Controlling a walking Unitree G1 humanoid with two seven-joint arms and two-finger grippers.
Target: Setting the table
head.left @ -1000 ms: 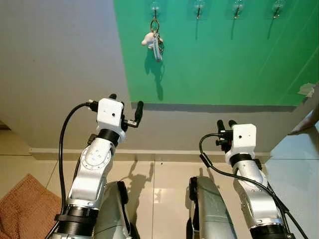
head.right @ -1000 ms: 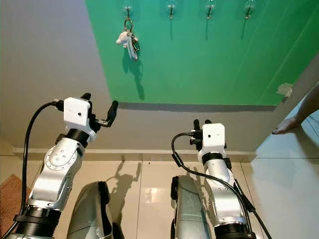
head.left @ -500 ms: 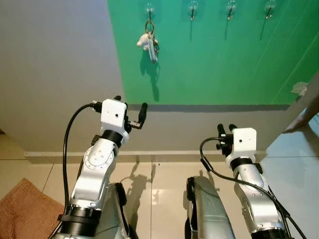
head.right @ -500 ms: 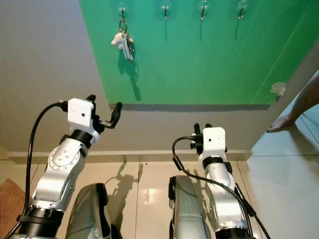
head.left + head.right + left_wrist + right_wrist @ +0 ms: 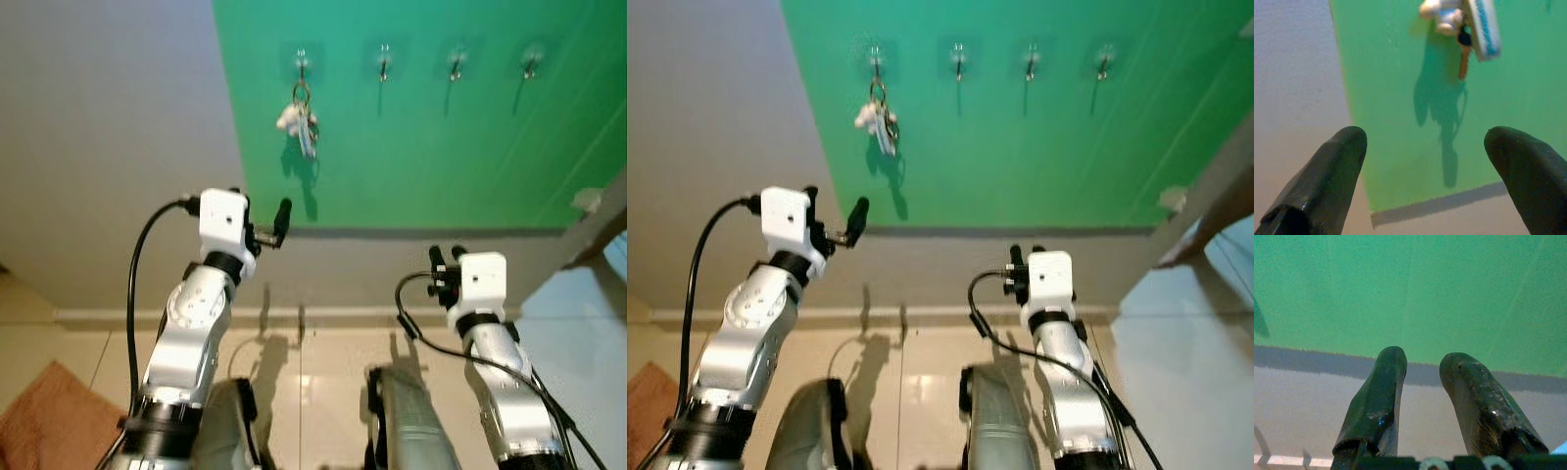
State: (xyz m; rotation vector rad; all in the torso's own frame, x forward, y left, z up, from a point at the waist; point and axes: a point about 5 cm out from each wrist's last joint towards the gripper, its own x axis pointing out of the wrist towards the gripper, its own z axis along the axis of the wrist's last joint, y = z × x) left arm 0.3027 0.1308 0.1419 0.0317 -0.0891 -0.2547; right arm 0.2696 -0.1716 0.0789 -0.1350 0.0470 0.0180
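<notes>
Keys hang from the far-left hook on the green panel; view has tilted up. Left gripper, fingers wide apart, has risen toward them; right gripper nearly closed, empty. No table yet.

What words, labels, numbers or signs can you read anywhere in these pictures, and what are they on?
None can be read.
The white tag with blue marks on the key bunch hanging from a hook on the green board: too blurred to read in the left wrist view.
The left hand, open below the keys, and the right hand: no lettering visible.
</notes>
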